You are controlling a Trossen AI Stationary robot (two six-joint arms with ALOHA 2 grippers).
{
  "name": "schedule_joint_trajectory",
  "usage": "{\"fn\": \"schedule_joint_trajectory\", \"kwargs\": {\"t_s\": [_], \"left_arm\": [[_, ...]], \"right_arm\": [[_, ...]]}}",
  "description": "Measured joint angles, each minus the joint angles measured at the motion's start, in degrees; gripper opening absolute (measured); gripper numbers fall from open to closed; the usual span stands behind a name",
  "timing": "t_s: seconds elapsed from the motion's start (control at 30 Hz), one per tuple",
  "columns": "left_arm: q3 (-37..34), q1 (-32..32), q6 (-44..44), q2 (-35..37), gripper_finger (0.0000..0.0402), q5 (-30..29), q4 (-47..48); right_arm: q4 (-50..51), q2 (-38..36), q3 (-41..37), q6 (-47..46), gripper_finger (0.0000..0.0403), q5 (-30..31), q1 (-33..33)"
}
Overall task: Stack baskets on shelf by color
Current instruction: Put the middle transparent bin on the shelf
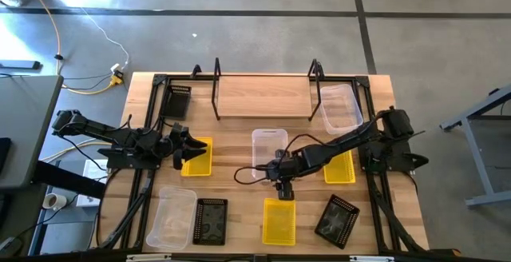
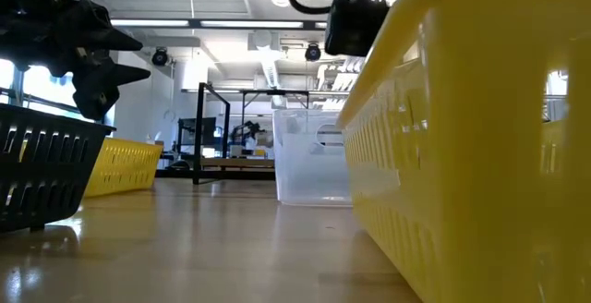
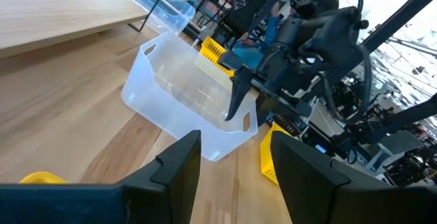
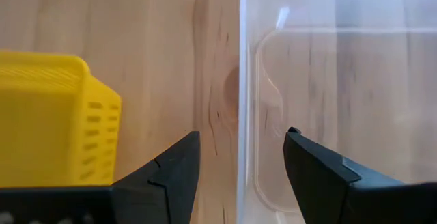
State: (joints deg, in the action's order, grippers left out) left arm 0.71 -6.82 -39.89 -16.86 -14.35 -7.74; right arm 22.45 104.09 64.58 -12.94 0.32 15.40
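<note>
Wooden tabletop, shelf bare at 12 o'clock edge; no basket on it yet.

Near edge, 6 o'clock: yellow basket, black baskets either side, clear one at 7.

Mid-table: right gripper above gap between that yellow basket and centre clear basket, jaws spread, holding nothing. Advice: straddle clear wall squarely, sink low, then close.

Left gripper at 9 o'clock over another yellow basket, jaws spread, empty.

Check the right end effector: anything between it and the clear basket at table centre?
Nothing visible. The right end effector hangs open over the near end of the clear basket, fingers straddling its rim. The yellow basket sits beside it, out of the way.
</note>
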Motion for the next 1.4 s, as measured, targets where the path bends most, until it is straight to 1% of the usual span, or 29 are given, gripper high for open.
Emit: {"fn": "schedule_joint_trajectory", "kwargs": {"t_s": [0.13,0.27,0.37,0.47,0.5,0.53,0.63,0.73,1.07,1.3,1.4], "left_arm": [[0.0,0.0,0.0,0.0,0.0168,0.0,0.2],[0.0,0.0,0.0,0.0,0.0168,0.0,0.2],[0.0,0.0,0.0,0.0,0.0168,0.0,0.2],[0.0,0.0,0.0,0.0,0.0168,0.0,0.2],[0.0,0.0,0.0,0.0,0.0168,0.0,0.2],[0.0,0.0,0.0,0.0,0.0168,0.0,0.2],[0.0,0.0,0.0,0.0,0.0168,0.0,0.2],[0.0,0.0,0.0,0.0,0.0168,0.0,0.2],[0.0,0.0,0.0,0.0,0.0168,0.0,0.2],[0.0,0.0,0.0,0.0,0.0168,-1.0,0.2],[0.0,0.0,0.0,0.0,0.0168,-1.4,0.2]], "right_arm": [[1.9,1.2,0.0,-0.1,0.0172,0.0,0.0],[2.5,1.7,0.0,-2.8,0.0133,-0.4,0.0],[2.6,1.6,0.0,-4.9,0.0086,-0.6,0.0],[2.6,1.6,0.0,-6.9,0.0025,-1.6,0.0],[2.6,1.6,0.0,-7.6,0.0013,-1.9,0.0],[2.6,1.5,0.0,-8.0,0.0009,-2.1,0.0],[2.6,1.3,0.0,-10.4,0.0015,-2.4,0.3],[2.0,-0.4,0.0,-11.7,0.0003,-3.0,0.7],[-0.6,-10.8,0.0,-15.5,0.0001,-3.7,1.5],[-0.9,-18.4,0.0,-14.2,0.0,-1.7,1.1],[-0.9,-21.6,0.0,-12.0,0.0,1.4,0.9]]}}
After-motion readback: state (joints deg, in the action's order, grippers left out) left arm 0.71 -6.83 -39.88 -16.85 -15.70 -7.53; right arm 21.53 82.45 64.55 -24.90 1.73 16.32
